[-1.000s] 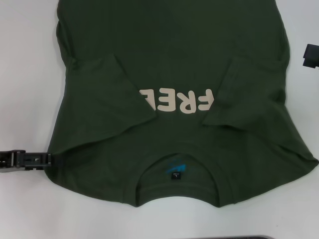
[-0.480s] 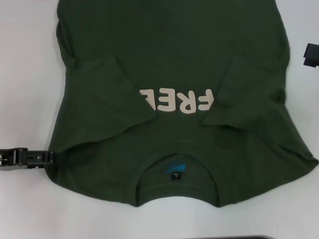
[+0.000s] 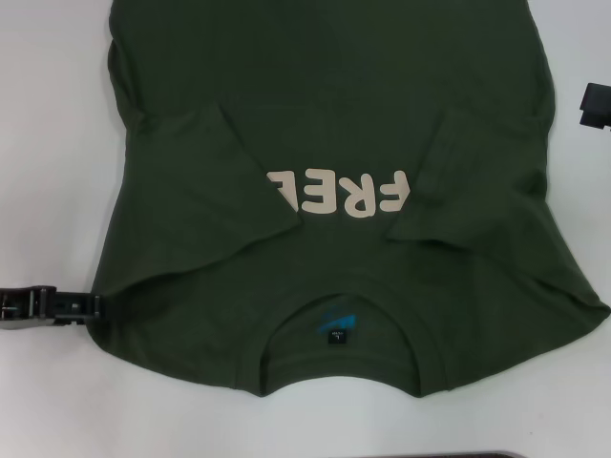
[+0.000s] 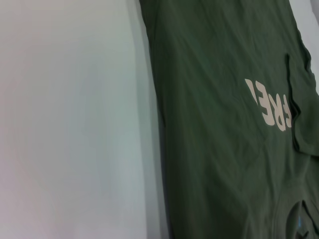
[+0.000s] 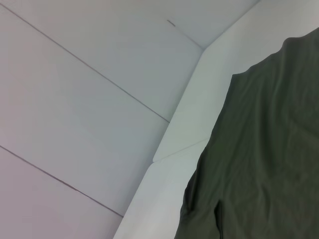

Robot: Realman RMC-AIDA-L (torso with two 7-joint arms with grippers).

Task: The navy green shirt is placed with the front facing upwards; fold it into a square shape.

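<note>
Black left hand (image 3: 94,305) beside shirt (image 3: 325,114)

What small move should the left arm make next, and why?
Probably ease the left gripper a little further in under the navy green shirt at its near shoulder edge and pinch it. Both sleeves are already folded inward over the chest, the gripper sits level with that edge, and the right gripper waits off the far right side, so the long side folds look due next.
</note>
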